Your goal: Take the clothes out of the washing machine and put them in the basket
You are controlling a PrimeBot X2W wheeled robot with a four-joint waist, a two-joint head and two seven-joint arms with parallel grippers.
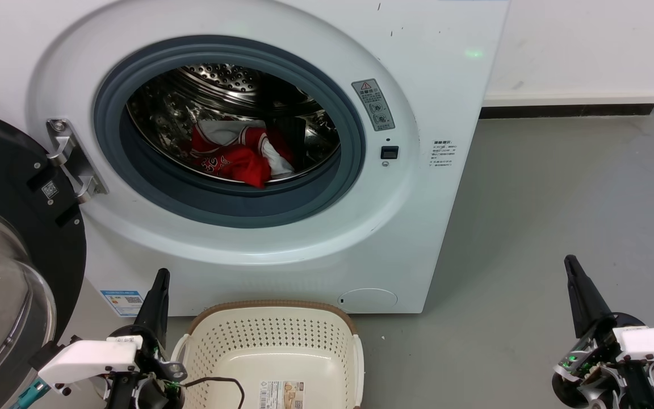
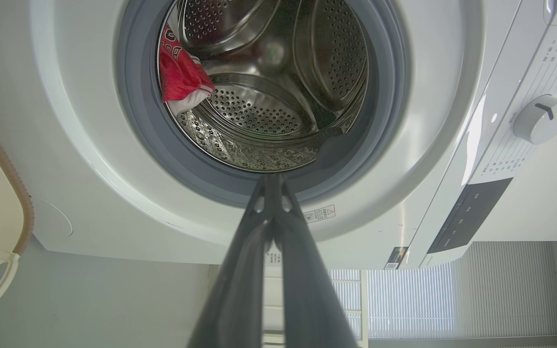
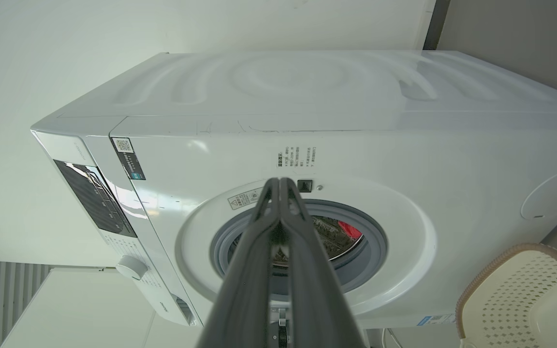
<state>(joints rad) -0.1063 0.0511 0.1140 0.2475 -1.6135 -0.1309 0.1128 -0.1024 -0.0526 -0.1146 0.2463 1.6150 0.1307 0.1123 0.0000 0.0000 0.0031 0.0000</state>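
The red clothes [image 1: 235, 154] with white trim lie inside the steel drum of the white washing machine [image 1: 435, 74], whose door [image 1: 17, 244] hangs open at the left. The clothes [image 2: 179, 77] show at the drum's left in the left wrist view, and as a red patch [image 3: 349, 231] in the right wrist view. The cream basket [image 1: 273, 352] stands on the floor below the porthole. My left gripper [image 1: 161, 275] is shut and empty, low beside the basket's left. My right gripper [image 1: 570, 260] is shut and empty, out above the floor at the right.
Grey floor [image 1: 560, 199] spreads to the right of the machine, ending at a white wall with a dark skirting [image 1: 571, 111]. A black cable [image 1: 219, 382] loops over the basket's near rim. The open door stands at my left.
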